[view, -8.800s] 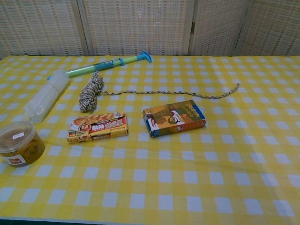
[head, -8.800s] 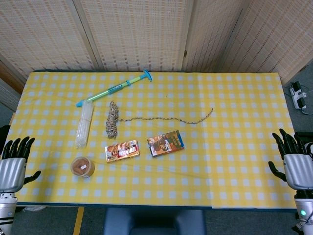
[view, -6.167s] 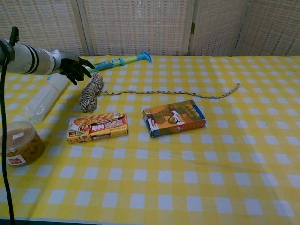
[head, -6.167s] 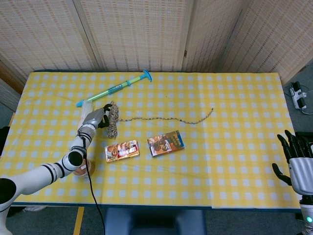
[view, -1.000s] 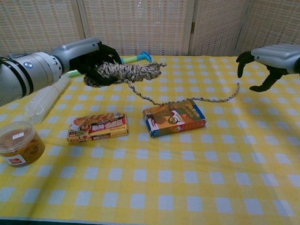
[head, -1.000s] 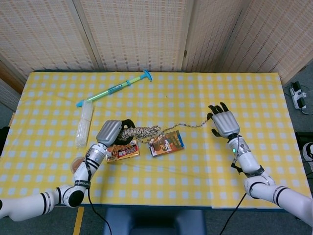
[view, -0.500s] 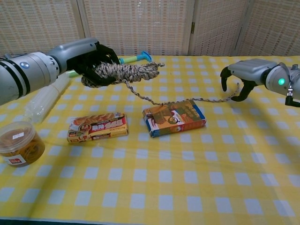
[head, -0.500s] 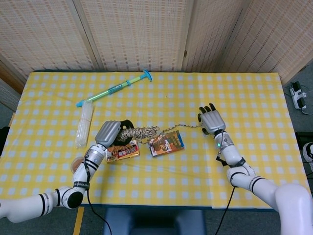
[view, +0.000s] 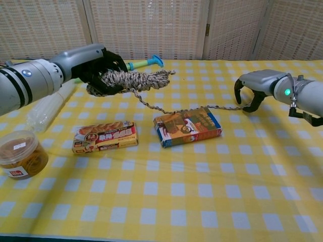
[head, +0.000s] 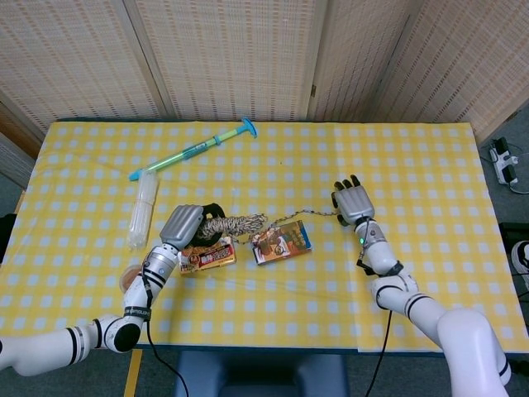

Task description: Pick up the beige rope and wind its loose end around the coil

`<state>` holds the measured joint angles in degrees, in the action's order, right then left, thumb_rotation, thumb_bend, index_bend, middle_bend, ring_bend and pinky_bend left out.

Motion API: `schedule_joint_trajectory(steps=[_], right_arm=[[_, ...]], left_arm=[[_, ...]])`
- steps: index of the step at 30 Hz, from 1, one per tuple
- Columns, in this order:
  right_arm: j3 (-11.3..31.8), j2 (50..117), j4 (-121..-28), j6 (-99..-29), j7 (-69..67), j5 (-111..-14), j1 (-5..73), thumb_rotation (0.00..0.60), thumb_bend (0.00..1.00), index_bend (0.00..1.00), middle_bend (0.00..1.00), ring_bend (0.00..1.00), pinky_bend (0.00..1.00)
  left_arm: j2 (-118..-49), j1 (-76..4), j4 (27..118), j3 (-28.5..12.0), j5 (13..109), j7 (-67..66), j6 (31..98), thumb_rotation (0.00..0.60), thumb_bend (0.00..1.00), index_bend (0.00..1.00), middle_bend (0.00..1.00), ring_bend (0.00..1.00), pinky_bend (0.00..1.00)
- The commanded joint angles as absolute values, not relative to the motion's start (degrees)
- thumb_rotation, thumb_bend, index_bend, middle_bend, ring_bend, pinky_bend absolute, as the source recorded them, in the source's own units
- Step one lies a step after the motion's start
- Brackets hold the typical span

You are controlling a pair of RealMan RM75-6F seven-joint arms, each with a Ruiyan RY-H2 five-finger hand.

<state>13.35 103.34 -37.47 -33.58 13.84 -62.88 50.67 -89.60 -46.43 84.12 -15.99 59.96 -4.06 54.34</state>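
Left robot hand (view: 98,65) grips the coil of the beige rope (view: 132,79) above the table (view: 202,201), while the right robot hand (view: 251,91) curls around the rope's loose end (view: 229,107).

In the chest view the coil sticks out sideways from the left robot hand, lifted clear of the yellow checked cloth, and the loose end runs down from it, across the top edge of the orange and blue box (view: 187,126), to the right robot hand. That hand's fingers hook over the tip of the strand; whether they truly pinch it cannot be told. Below the coil lies the red and yellow snack pack (view: 104,136). A round tub (view: 20,154), a clear plastic sleeve (view: 48,103) and a green and blue pump (view: 144,63) rest on the left part of the table.
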Motion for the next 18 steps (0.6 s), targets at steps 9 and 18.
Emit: schedule_joint_trajectory(steps=[9,18], right_arm=[[13.5,106.0,-32.8,-31.9,13.6,-62.9,52.1,0.6,0.45,0.53,0.21,0.14,0.02],[13.4,107.1,-31.0,-31.3,13.7,-63.3,52.6,0.6,0.45,0.54,0.22,0.14,0.02]], left_arm=[[-89.8,-46.2,83.1,-15.8,60.3,-3.4,54.1,0.6,0.59,0.67,0.65,0.64,0.72],[-90.1,-46.1,82.3,-15.7,60.5,-2.8,53.7,0.6,0.59,0.67,0.65,0.64,0.72]])
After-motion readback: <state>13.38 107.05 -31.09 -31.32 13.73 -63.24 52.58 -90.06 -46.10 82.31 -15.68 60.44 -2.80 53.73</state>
